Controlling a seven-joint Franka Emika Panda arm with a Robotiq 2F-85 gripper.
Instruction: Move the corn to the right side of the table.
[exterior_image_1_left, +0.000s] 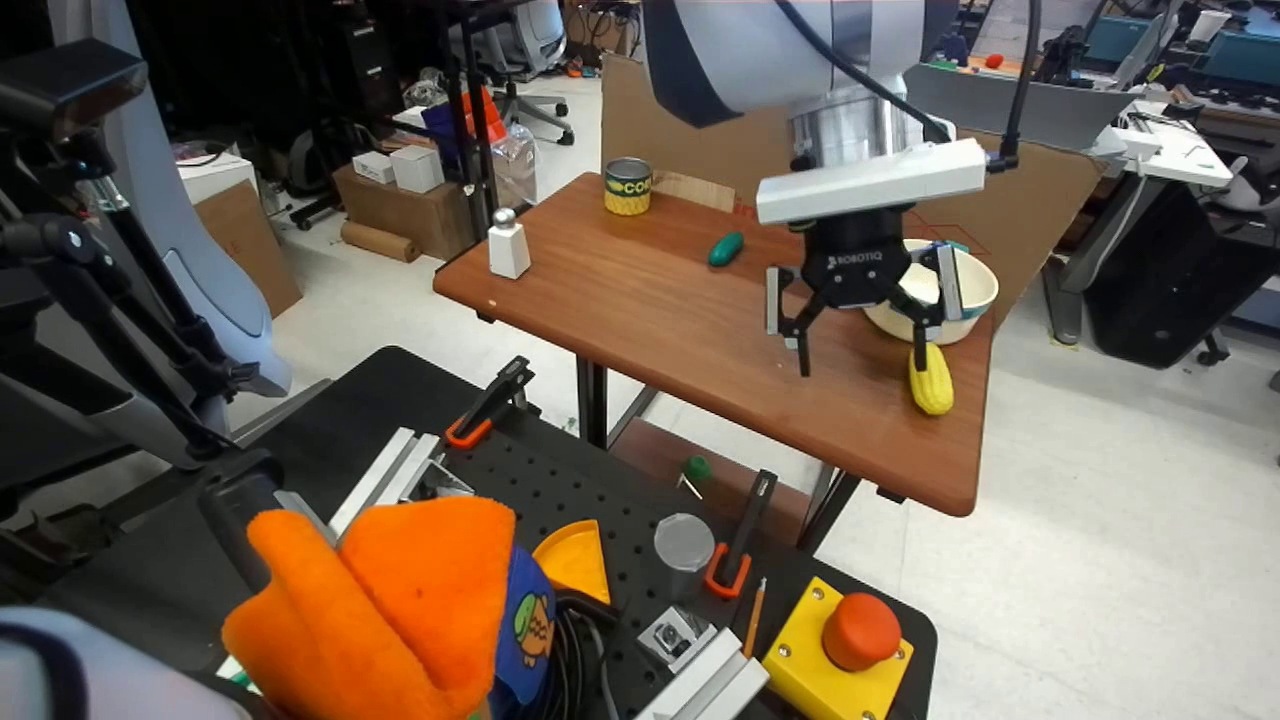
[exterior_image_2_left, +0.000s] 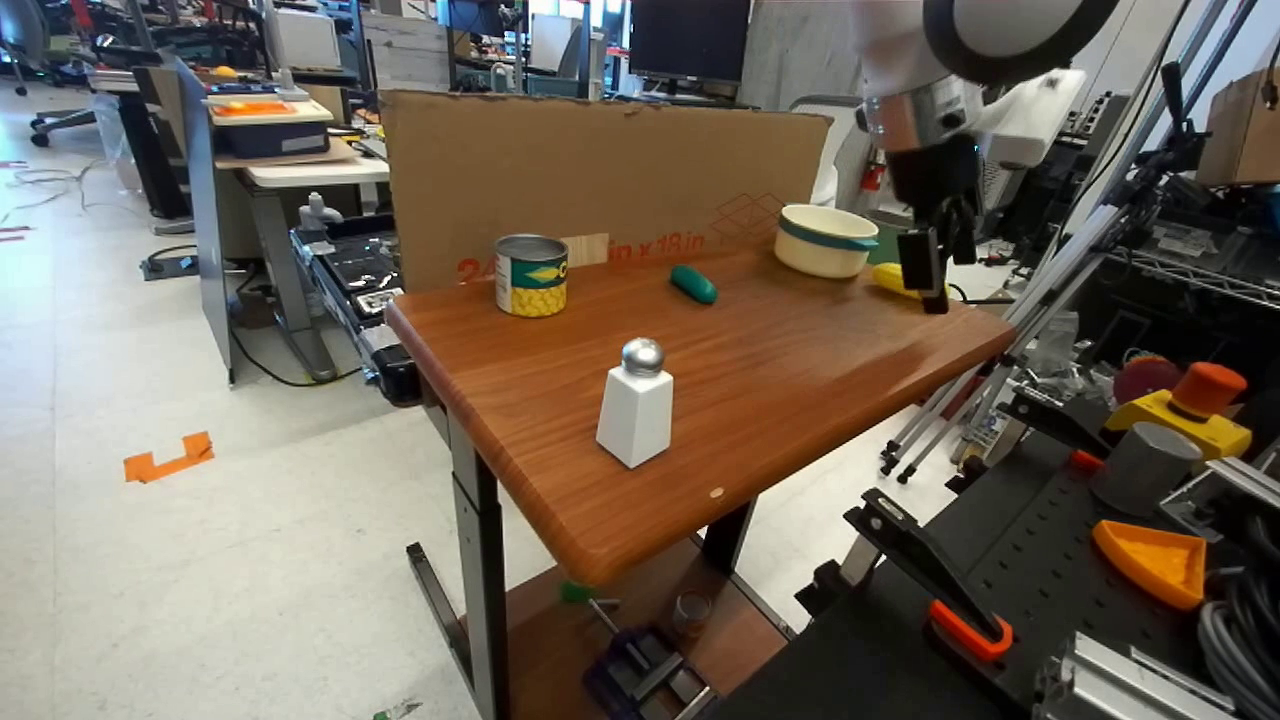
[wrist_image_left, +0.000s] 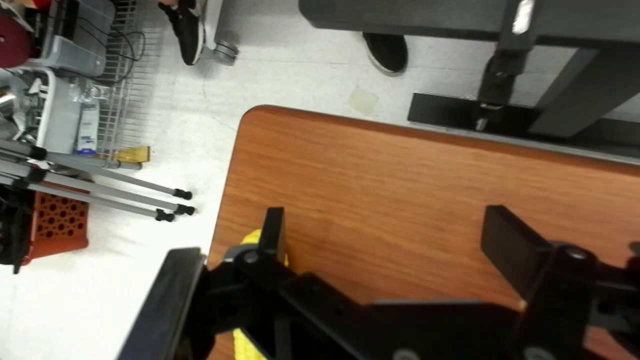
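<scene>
Hanging over the table (exterior_image_2_left: 780, 370) near the white bowl (exterior_image_2_left: 815, 252), the gripper (exterior_image_1_left: 862, 358) is unclenched, fingers spread well apart, with just wood showing between them in the wrist view. The corn (exterior_image_1_left: 932, 390) is lying loose on the tabletop just beside the bowl, on the side facing the black cart (exterior_image_1_left: 400, 390). One finger covers the bowl-side end of it in an exterior view, so I honestly can't tell whether corn and bowl touch, or whether that finger touches the corn. The bowl's got a teal band, and a brown cardboard panel (exterior_image_2_left: 600, 150) stands up behind it. Going away from the bowl along the tabletop, you get a green oblong thing (exterior_image_2_left: 693, 284) on its side, then, well apart from the bowl, an upright tin can (exterior_image_2_left: 531, 276) with a yellow and green label. A white shaker (exterior_image_2_left: 636, 405) with a silvery top is upright too, also well apart from the bowl. Way off from the bowl, on that cart, sits a yellow button box (exterior_image_1_left: 815, 675) with a red-orange knob on it.
</scene>
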